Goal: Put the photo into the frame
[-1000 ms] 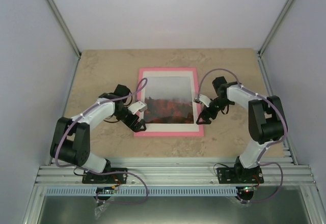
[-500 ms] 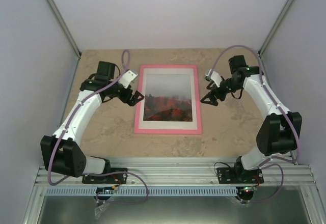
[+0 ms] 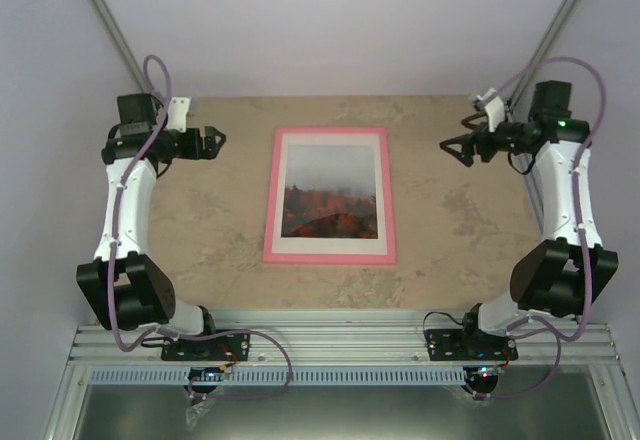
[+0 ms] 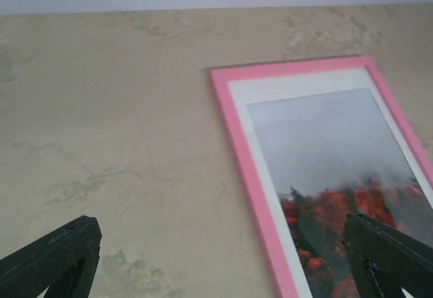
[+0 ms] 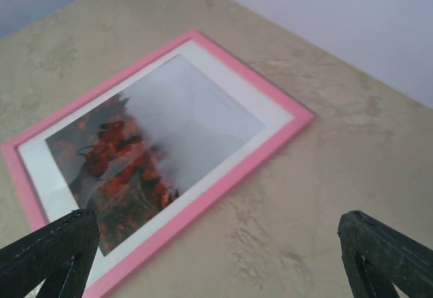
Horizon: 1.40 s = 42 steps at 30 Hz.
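Mist over red-orange trees showed on the photo (image 3: 330, 195), which sat inside the pink frame (image 3: 330, 256) with a white border around the print; the frame lay flat at the middle of the table (image 3: 450, 250). The left gripper (image 3: 212, 142) hung over the table's far left part, jaws spread wide and holding nothing. The right gripper (image 3: 458, 150) hung over the far right part, equally wide and empty, both well apart from the frame.

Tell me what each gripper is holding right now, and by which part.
Nothing is held. The left gripper and right gripper both stand open and empty, apart from the frame, which lies flat with the photo in it.
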Each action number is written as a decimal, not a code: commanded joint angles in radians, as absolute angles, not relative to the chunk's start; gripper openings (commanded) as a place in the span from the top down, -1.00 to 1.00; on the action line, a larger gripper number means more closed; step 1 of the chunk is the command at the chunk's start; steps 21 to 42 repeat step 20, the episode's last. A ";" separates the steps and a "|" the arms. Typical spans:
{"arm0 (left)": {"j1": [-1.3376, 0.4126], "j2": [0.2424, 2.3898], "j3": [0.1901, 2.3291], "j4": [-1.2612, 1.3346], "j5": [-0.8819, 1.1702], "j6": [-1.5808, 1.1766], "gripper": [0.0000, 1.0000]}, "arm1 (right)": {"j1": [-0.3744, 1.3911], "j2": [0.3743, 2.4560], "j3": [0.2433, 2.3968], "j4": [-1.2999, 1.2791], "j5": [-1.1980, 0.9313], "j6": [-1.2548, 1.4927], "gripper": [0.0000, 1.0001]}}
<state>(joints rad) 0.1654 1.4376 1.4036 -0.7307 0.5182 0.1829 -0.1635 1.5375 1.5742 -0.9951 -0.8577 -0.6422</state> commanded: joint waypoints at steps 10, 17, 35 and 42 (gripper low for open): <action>0.297 1.395 1.085 -0.533 0.427 0.143 -0.99 | -0.481 1.526 1.215 -0.799 -1.022 -0.668 -0.95; 0.298 1.375 1.010 -0.480 0.420 0.114 -0.99 | -0.505 1.489 1.096 -0.727 -1.013 -0.669 -0.95; 0.299 1.384 1.024 -0.490 0.389 0.091 -0.99 | -0.505 1.481 1.090 -0.715 -1.020 -0.661 -0.95; 0.299 1.384 1.024 -0.490 0.389 0.091 -0.99 | -0.505 1.481 1.090 -0.715 -1.020 -0.661 -0.95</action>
